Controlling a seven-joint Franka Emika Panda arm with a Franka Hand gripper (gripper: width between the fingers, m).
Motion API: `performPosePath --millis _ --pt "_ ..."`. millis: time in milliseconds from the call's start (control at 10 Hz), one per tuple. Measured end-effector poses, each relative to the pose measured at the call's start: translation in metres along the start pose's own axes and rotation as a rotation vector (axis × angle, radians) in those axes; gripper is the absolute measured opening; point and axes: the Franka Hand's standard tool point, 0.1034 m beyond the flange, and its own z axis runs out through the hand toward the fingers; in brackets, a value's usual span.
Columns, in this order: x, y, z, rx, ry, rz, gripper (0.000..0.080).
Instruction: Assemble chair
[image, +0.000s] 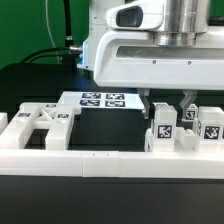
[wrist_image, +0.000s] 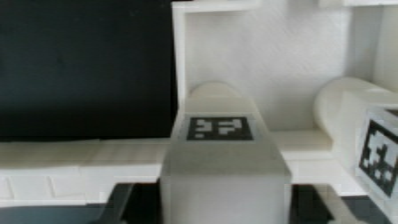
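Note:
A white chair bar with a rounded end and a square tag stands between my gripper's fingers. The dark pads lie flush against both of its sides. In the exterior view the gripper hangs over the same tagged bar at the right of the table, one finger on each side. The gripper is shut on the bar. The bar's lower part is hidden behind the low white wall.
A second tagged chair part stands close beside the held bar. A cut-out panel lies at the exterior view's left. The marker board lies behind, and the low white border wall runs along the front.

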Motion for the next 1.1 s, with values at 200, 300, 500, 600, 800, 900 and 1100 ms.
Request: performPosePath --millis 200,300,500,600,800,900,1100 --pt "0.0007 0.0001 0.0000 0.007 0.002 0.150 0.0286" --pt "0.0008 -0.0004 0.0000 0.011 0.002 0.294 0.0286" --pt "0.0007 0.0001 0.0002 0.012 0.000 0.554 0.0286" --pt "0.0006 0.0000 0.0004 0.011 -0.001 0.709 0.0287" --pt "0.0000 -0.0013 0.0006 0.006 -0.010 0.950 0.0287" --pt "0.0008 -0.0009 0.0002 -0.001 -0.022 1.054 0.0287" --pt "0.0013 -0.0002 0.0001 0.000 -0.036 1.122 0.0287"
